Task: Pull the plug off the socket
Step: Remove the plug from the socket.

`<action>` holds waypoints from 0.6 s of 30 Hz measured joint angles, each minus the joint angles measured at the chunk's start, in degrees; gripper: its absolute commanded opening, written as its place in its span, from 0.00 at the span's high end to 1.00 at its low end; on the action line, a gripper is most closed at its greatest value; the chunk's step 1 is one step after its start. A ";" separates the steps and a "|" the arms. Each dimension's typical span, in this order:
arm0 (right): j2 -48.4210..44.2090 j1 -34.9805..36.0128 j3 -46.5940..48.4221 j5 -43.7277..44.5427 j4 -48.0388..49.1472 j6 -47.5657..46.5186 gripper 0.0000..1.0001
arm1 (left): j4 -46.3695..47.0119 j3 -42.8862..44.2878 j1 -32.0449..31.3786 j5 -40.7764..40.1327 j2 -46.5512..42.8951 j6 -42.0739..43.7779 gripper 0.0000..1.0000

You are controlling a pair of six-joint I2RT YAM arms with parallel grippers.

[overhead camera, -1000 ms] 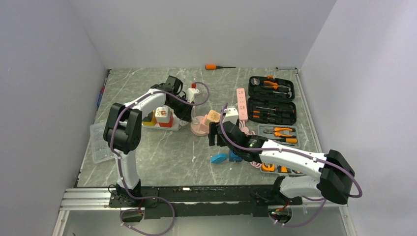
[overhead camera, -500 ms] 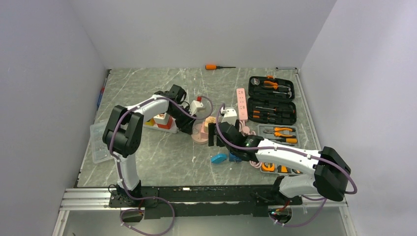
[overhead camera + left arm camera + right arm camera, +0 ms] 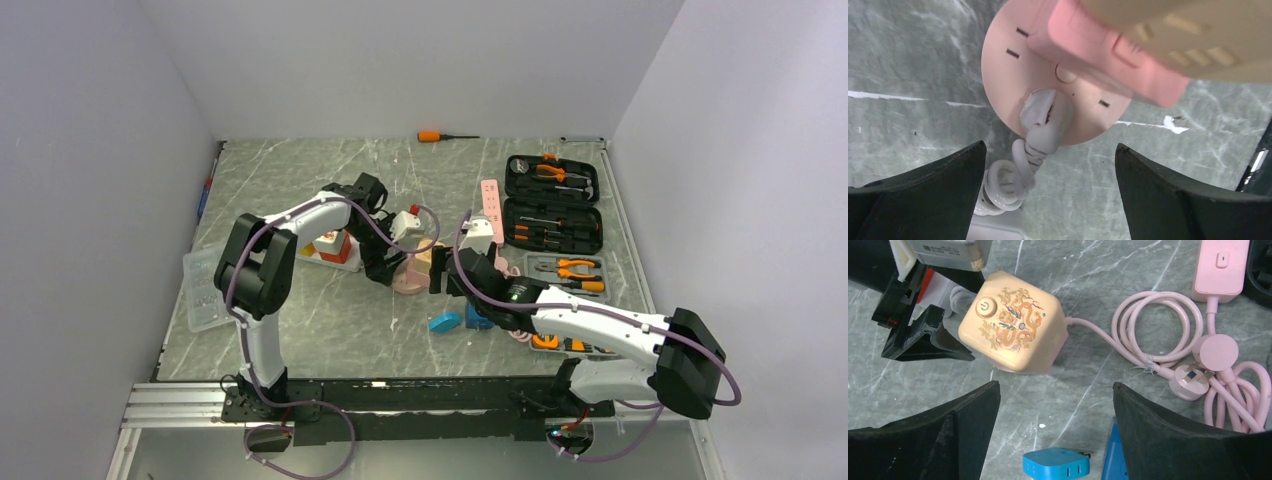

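Pink socket, white plug, cream dragon-patterned cube, blue adapter

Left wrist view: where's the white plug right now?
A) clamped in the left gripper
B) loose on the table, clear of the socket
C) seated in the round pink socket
C: the white plug sits in the round pink socket, its cord trailing down between the fingers of the left gripper, which is open and not gripping it.
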 measured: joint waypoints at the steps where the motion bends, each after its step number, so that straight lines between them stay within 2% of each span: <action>1: -0.55 0.00 -0.37 0.17 -0.07 0.04 0.16 | -0.13 0.15 0.00 -0.70 0.42 0.92 0.01; 5: -2.75 0.00 -1.92 0.79 -0.28 0.66 0.16 | -0.70 -0.28 0.26 -3.48 1.38 5.46 0.02; 11: -3.32 -0.09 -2.78 1.01 -0.52 1.36 0.17 | 0.31 -0.72 0.24 -6.51 1.33 9.09 0.18; 13: -3.34 -0.09 -2.89 1.03 -0.52 1.51 0.18 | 0.66 -0.72 0.26 -7.37 1.36 9.38 0.27; 18: -3.69 -0.09 -3.39 1.20 -0.72 2.16 0.19 | 3.32 -1.01 -0.33 -8.72 1.36 9.25 0.58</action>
